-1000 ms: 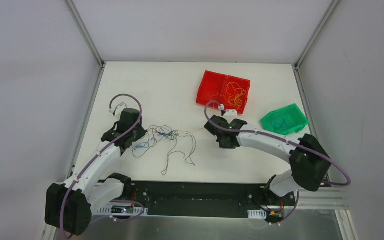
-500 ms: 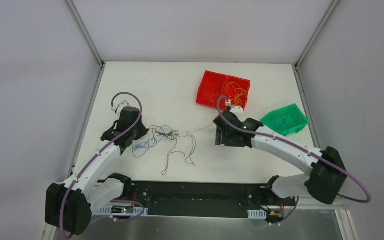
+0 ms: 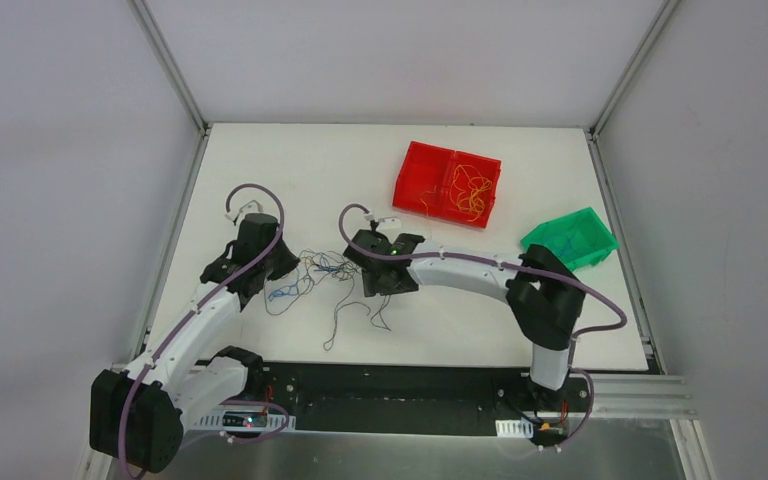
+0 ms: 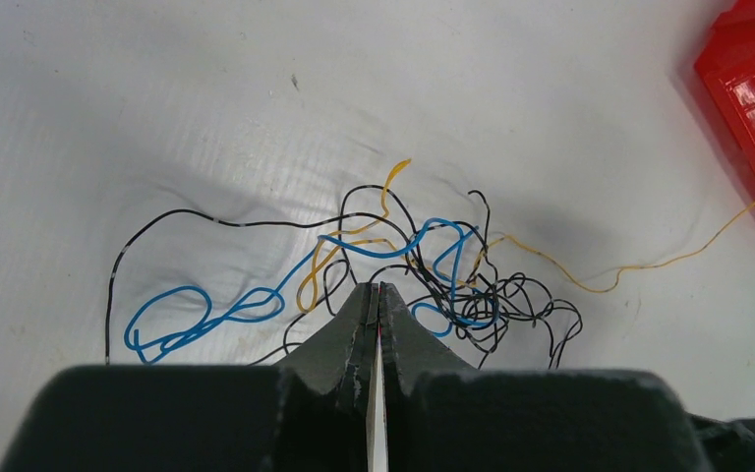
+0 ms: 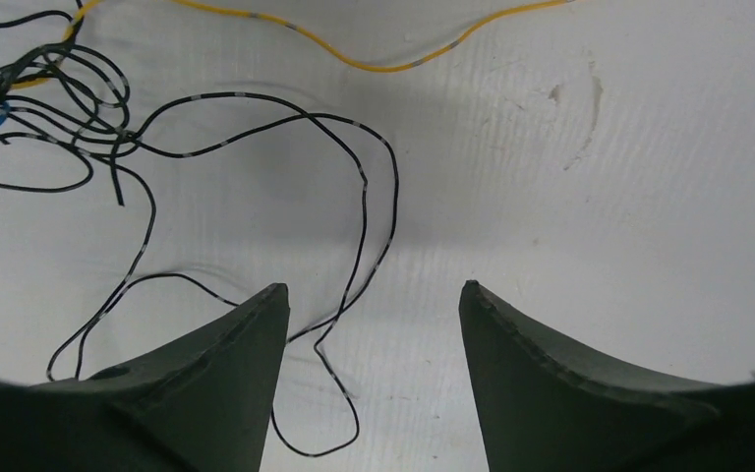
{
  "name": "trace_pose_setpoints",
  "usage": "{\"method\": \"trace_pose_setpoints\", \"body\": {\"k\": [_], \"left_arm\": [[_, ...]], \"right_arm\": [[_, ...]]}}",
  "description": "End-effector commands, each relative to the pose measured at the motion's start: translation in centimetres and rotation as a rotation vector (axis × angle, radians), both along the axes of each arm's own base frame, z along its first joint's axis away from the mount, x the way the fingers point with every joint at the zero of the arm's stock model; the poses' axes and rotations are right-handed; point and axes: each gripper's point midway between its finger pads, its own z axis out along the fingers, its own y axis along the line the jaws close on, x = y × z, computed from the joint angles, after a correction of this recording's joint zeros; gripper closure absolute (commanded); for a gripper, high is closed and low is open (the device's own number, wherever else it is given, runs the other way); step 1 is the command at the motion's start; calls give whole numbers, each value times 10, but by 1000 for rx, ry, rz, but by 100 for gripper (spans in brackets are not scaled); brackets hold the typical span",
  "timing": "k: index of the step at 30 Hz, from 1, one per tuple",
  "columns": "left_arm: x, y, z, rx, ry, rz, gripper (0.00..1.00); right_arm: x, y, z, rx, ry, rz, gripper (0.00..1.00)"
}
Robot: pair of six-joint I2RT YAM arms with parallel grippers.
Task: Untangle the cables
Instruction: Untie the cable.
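Note:
The cables (image 3: 332,270) lie on the white table as a small knot of blue, yellow and black strands, with black loops (image 3: 378,312) trailing toward the near edge. In the left wrist view the knot (image 4: 452,285) sits just beyond my left gripper (image 4: 377,288), which is shut; whether a strand is pinched does not show. From above, the left gripper (image 3: 288,266) is at the knot's left side. My right gripper (image 5: 374,288) hangs open over a black loop (image 5: 359,206) lying between its fingers, untouched. From above, the right gripper (image 3: 380,285) is just right of the knot.
A red two-compartment bin (image 3: 422,170) at the back holds yellow wires (image 3: 470,190) on its right side. A green bin (image 3: 570,240) stands at the right. One yellow strand (image 4: 649,265) stretches from the knot toward the red bin (image 4: 752,88).
My right arm swung left from beside the red bin to above the black loops, and its jaws opened. The left arm stayed almost still, shut.

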Motion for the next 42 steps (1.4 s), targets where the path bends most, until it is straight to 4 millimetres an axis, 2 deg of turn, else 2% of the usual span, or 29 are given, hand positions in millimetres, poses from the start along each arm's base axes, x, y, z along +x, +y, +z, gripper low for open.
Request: {"method": "trace_pose_setpoints", "body": {"k": [1, 5, 10, 14, 15, 17, 19, 22, 26, 29, 34, 36, 39, 42], "left_arm": [[4, -5, 7, -14, -18, -32, 96], [5, -6, 8, -17, -16, -38, 95], [6, -7, 13, -16, -31, -45, 91], [7, -7, 14, -17, -32, -45, 90], [7, -8, 14, -19, -30, -48, 90], [7, -11, 13, -28, -25, -60, 89], [7, -15, 15, -38, -20, -84, 86], [7, -26, 17, -55, -11, -152, 73], [3, -42, 15, -114, 20, -209, 38], [1, -42, 6, -107, 38, -204, 18], [0, -38, -15, -93, 91, -176, 11], [0, -36, -26, -96, 118, -139, 3], [1, -37, -44, -120, 172, -98, 1], [3, -41, -53, -145, 194, -77, 1]], "right_arm": [[3, 7, -11, -41, 3, -17, 34], [-1, 5, -25, -65, 29, -27, 38], [-20, -5, -45, -55, 96, -71, 44], [-32, -20, -55, -104, 111, -91, 67], [-34, -22, -55, -104, 113, -93, 75], [-40, -28, -56, -99, 121, -88, 85], [-42, -31, -52, -83, 116, -85, 100], [-38, -39, -39, -88, 76, -84, 100], [-29, -46, -9, -64, -2, -80, 100], [-21, -52, 20, -44, -75, -82, 100], [-9, -66, 68, -16, -194, -79, 100], [-8, -69, 83, 4, -218, -67, 100], [-11, -67, 100, 70, -217, -47, 100], [-15, -69, 108, 115, -207, -42, 100]]}}
